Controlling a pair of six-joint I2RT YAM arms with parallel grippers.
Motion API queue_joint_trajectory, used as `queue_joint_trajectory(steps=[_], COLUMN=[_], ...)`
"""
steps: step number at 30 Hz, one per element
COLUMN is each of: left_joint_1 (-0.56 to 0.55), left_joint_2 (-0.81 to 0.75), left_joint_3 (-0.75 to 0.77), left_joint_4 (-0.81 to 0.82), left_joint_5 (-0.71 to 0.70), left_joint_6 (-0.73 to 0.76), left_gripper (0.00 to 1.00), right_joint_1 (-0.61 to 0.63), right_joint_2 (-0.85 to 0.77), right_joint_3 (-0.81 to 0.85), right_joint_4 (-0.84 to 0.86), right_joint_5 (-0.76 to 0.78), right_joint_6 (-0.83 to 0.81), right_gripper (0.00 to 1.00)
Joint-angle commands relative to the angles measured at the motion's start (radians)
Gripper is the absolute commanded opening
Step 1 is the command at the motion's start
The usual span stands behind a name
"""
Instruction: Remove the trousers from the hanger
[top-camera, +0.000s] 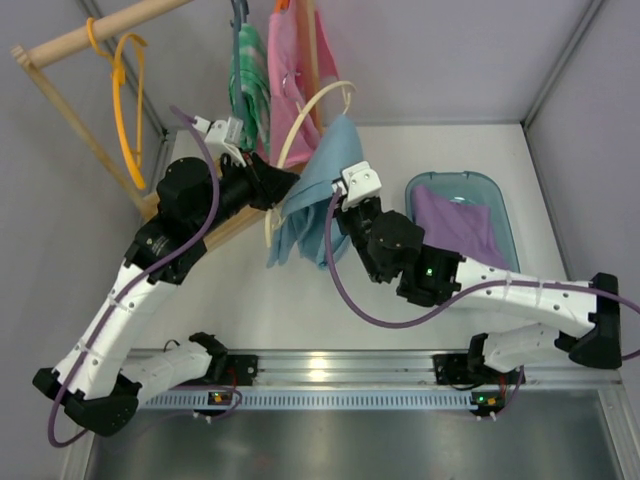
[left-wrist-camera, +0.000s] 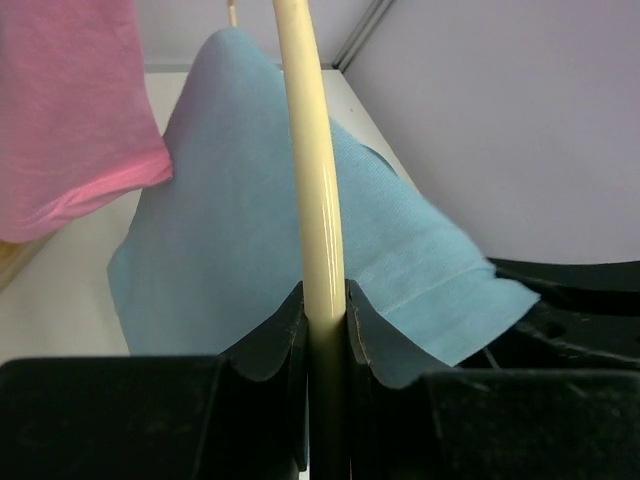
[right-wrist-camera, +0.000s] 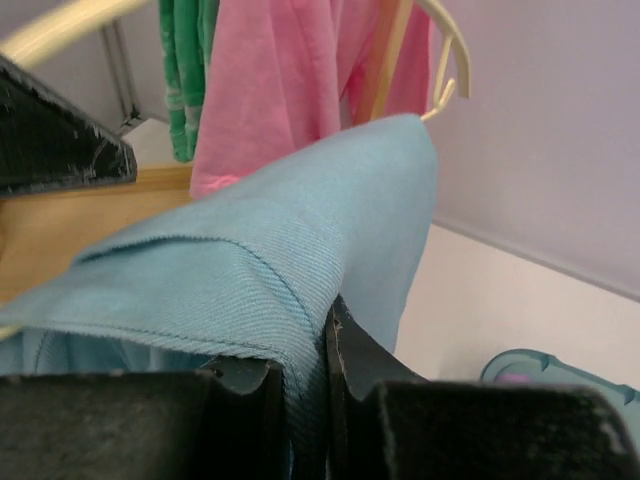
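The light blue trousers (top-camera: 310, 190) hang draped over the cream hanger (top-camera: 322, 100), held off the table at mid-left. My left gripper (top-camera: 283, 188) is shut on the hanger's thin cream bar (left-wrist-camera: 318, 200), which runs up between its jaws, with the trousers (left-wrist-camera: 230, 240) spread behind it. My right gripper (top-camera: 343, 207) is shut on a hemmed fold of the trousers (right-wrist-camera: 270, 260) at their right edge. The hanger's curved shoulder end (right-wrist-camera: 450, 70) shows above the cloth in the right wrist view.
A wooden rack (top-camera: 100, 35) at the back left carries a yellow-orange hanger (top-camera: 128, 100), a green patterned garment (top-camera: 250, 85) and a pink garment (top-camera: 295, 70). A blue tub (top-camera: 495, 195) with purple cloth (top-camera: 455, 225) sits at the right.
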Motion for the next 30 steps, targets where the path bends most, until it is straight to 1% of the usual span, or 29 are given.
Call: queue_joint_trajectory(steps=[1,2,4,7,8,11,13,14,16,17,18,20,22,23,25,26,30], left_joint_1=[0.010,0.010,0.009,0.009,0.009,0.009,0.010,0.009,0.010,0.010,0.009,0.006,-0.008,-0.013,-0.022,-0.020,-0.022], left_joint_2=[-0.013,-0.012,-0.010,-0.013,-0.013,-0.013,-0.013,-0.010,0.003,0.008,0.014,0.019,0.011,0.008,-0.004,-0.003,-0.013], left_joint_3=[-0.016,-0.025,-0.037,-0.045,-0.043,-0.034,-0.033,-0.024,-0.011,0.012,0.022,0.039,0.038,0.036,0.030,0.027,0.029], left_joint_4=[0.137,0.136,0.134,0.125,0.120,0.107,0.107,0.107,0.111,0.110,0.110,0.111,0.110,0.111,0.110,0.108,0.111], left_joint_5=[-0.138,-0.141,-0.213,-0.242,-0.268,-0.282,-0.272,-0.241,-0.177,-0.157,-0.072,-0.043,-0.057,-0.063,-0.074,-0.077,-0.068], left_joint_6=[0.070,0.061,0.047,0.042,0.041,0.047,0.041,0.042,0.035,0.027,0.022,0.016,0.030,0.038,0.047,0.047,0.030], left_gripper=[0.00,0.00,0.00,0.00,0.00,0.00,0.00,0.00,0.00,0.00,0.00,0.00,0.00,0.00,0.00,0.00,0.00], right_joint_1=[-0.020,-0.021,-0.024,-0.027,-0.027,-0.030,-0.030,-0.030,-0.030,-0.030,-0.030,-0.030,-0.030,-0.030,-0.030,-0.030,-0.032], right_joint_2=[-0.081,-0.084,-0.102,-0.136,-0.144,-0.196,-0.233,-0.269,-0.291,-0.287,-0.276,-0.204,-0.146,-0.095,-0.051,-0.011,0.069], right_joint_3=[0.165,0.186,0.230,0.278,0.290,0.327,0.328,0.330,0.327,0.319,0.316,0.299,0.313,0.321,0.342,0.353,0.413], right_joint_4=[0.091,0.092,0.089,0.092,0.091,0.083,0.052,-0.072,-0.174,-0.195,-0.251,-0.258,-0.256,-0.255,-0.245,-0.251,-0.310], right_joint_5=[0.071,0.079,0.079,0.091,0.104,0.171,0.170,0.109,0.027,-0.015,-0.023,-0.010,-0.005,-0.026,-0.059,-0.091,-0.140], right_joint_6=[-0.082,-0.107,-0.116,-0.162,-0.200,-0.263,-0.256,-0.194,-0.130,-0.097,-0.092,-0.101,-0.087,-0.070,-0.061,-0.046,0.000], right_gripper=[0.00,0.00,0.00,0.00,0.00,0.00,0.00,0.00,0.00,0.00,0.00,0.00,0.00,0.00,0.00,0.00,0.00])
